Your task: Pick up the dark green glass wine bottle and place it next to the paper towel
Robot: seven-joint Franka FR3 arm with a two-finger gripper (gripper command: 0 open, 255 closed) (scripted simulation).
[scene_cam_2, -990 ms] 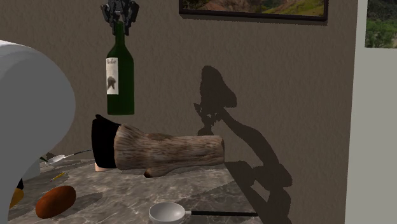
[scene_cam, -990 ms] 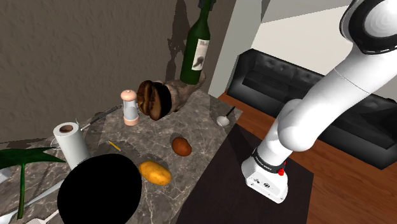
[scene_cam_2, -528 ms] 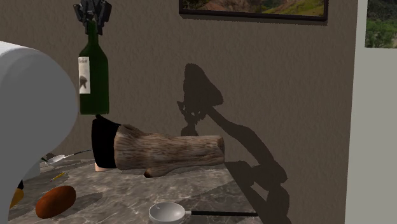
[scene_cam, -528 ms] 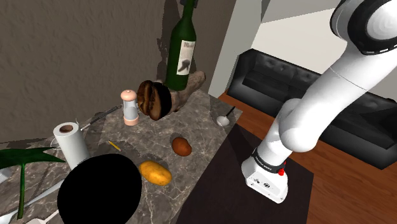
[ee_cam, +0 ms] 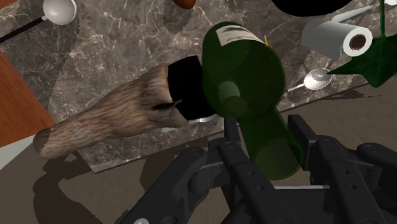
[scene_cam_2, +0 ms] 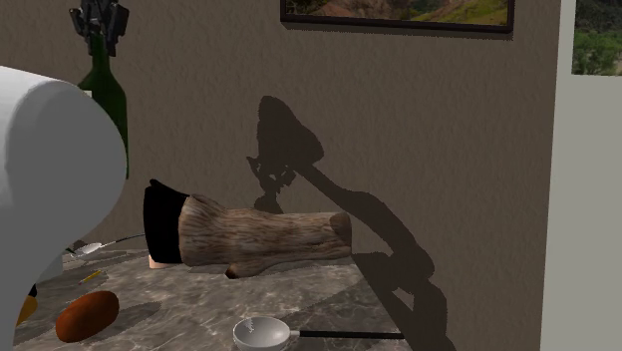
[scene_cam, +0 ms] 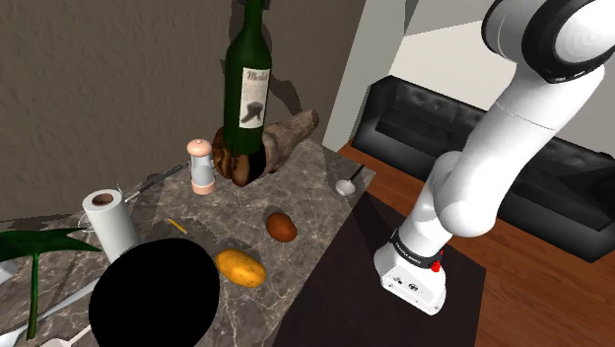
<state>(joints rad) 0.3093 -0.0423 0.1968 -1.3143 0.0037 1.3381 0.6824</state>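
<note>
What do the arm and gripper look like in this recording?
The arm is white, made of rounded tubular links with a dark band at the upper joint. Its base collar carries a black ring and a small red mark. The gripper is all black, with blocky segmented fingers.

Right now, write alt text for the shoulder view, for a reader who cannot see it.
A dark green wine bottle hangs in the air over a log on a marble counter. A white robot arm rises at right; a paper towel roll stands at left.
</note>
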